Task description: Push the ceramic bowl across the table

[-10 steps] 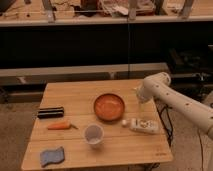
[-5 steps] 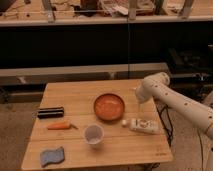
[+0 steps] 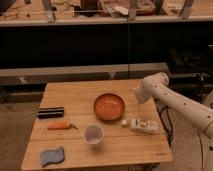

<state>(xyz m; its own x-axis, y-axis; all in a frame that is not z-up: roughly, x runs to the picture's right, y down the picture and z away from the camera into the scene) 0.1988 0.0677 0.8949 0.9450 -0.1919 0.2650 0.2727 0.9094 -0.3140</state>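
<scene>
While sitting right of centre on the table (image 3: 70, 92), the ceramic bowl (image 3: 109, 106) is showing a round, shallow, orange-brown inside with a darker rim. The gripper (image 3: 138, 96) is hanging near the bowl's right edge, apart from it, fingers spread and pinching nothing. A white cup (image 3: 93, 135) is standing near the bowl's front-left, and a white bottle (image 3: 142, 125) is lying front-right.

No text, label or number could be read anywhere, not even on the white bottle (image 3: 141, 125) lying on the table (image 3: 75, 95). The gripper (image 3: 138, 98) hung just right of the ceramic bowl (image 3: 109, 106).
</scene>
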